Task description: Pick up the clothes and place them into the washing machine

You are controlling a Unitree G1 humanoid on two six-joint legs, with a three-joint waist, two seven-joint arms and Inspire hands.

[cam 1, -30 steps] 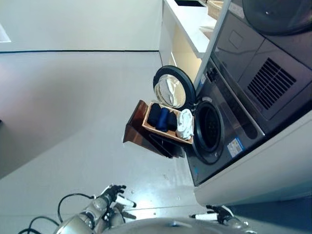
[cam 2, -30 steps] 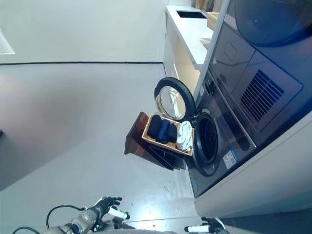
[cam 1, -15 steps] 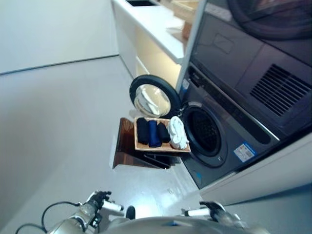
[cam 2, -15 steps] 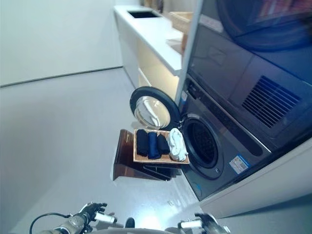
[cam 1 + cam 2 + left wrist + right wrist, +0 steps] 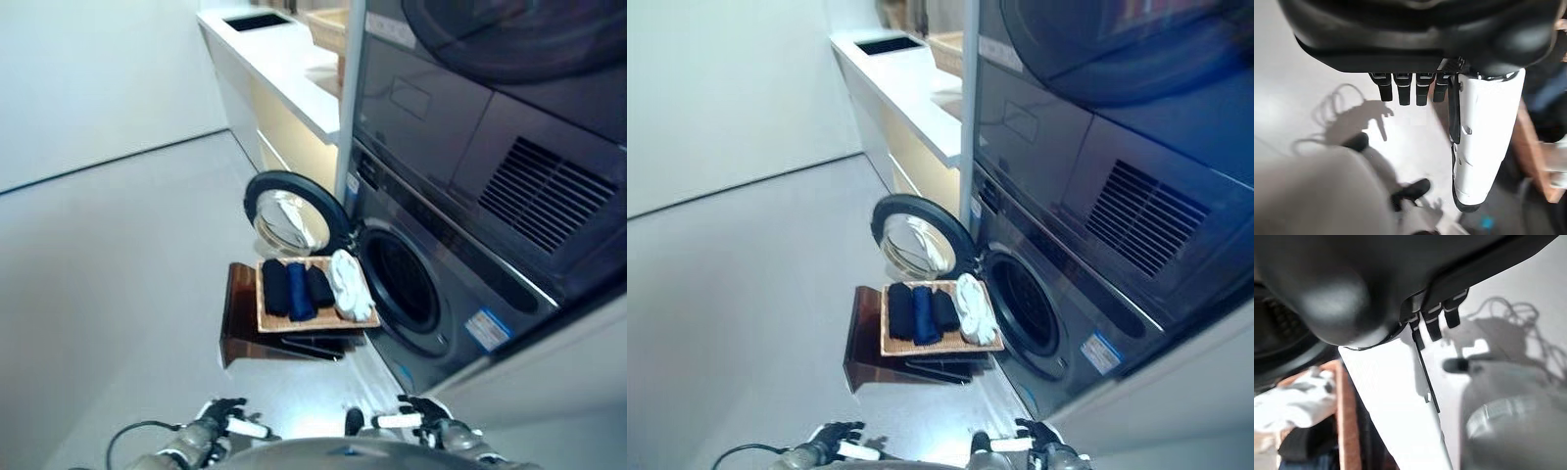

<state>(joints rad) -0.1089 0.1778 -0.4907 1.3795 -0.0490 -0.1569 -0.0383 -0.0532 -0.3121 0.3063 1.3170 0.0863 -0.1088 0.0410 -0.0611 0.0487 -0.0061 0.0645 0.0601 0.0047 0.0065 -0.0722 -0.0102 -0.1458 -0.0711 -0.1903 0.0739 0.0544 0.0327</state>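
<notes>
A shallow wooden tray [image 5: 263,315] rests on a dark brown stand [image 5: 238,323] in front of the washing machine [image 5: 446,294]. It holds dark and blue rolled clothes [image 5: 291,289] and a white cloth [image 5: 345,284] nearest the drum. The round door [image 5: 291,211] hangs open to the left of the dark drum opening [image 5: 399,281]. My left hand [image 5: 220,419] and right hand [image 5: 421,420] hang low at the bottom edge, well short of the tray. Both are open and hold nothing, fingers [image 5: 1408,88] straight in the left wrist view, fingers [image 5: 1432,319] straight in the right wrist view.
A dryer [image 5: 490,88] is stacked above the washer. A white counter [image 5: 279,59] with a sink and a basket runs along the wall behind. Grey floor [image 5: 108,264] spreads to the left of the stand.
The whole picture has shifted: the camera moved, so the washer and tray now sit more centred and slightly closer. Both hands stay low and open.
</notes>
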